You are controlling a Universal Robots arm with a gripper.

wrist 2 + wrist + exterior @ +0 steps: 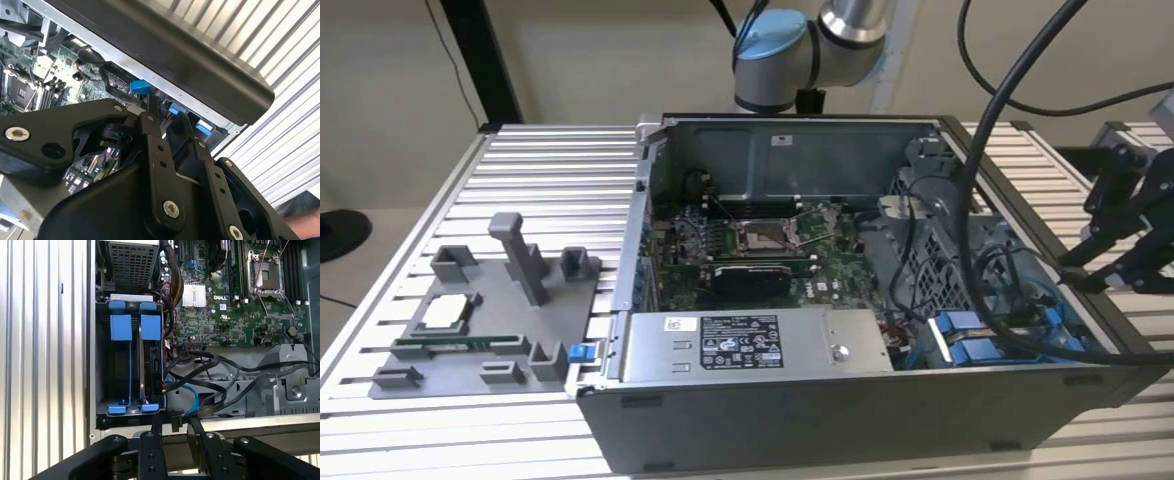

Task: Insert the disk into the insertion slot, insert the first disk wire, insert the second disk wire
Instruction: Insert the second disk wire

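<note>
Fingers [156, 426] are apart with nothing clearly clamped between them. The gripper [175, 427] hangs just outside the case wall [240, 422], right by the insertion slot [101, 355]. The disk [152, 365] looks seated edge-on in there, with black cables [215, 385] bunched beside it.

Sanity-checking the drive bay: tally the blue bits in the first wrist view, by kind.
Large square blue tabs: 2
Small blue clips beside the tabs: 2
Small blue clips at the opposite end: 2
Blue cable: 1
Total: 7
</note>
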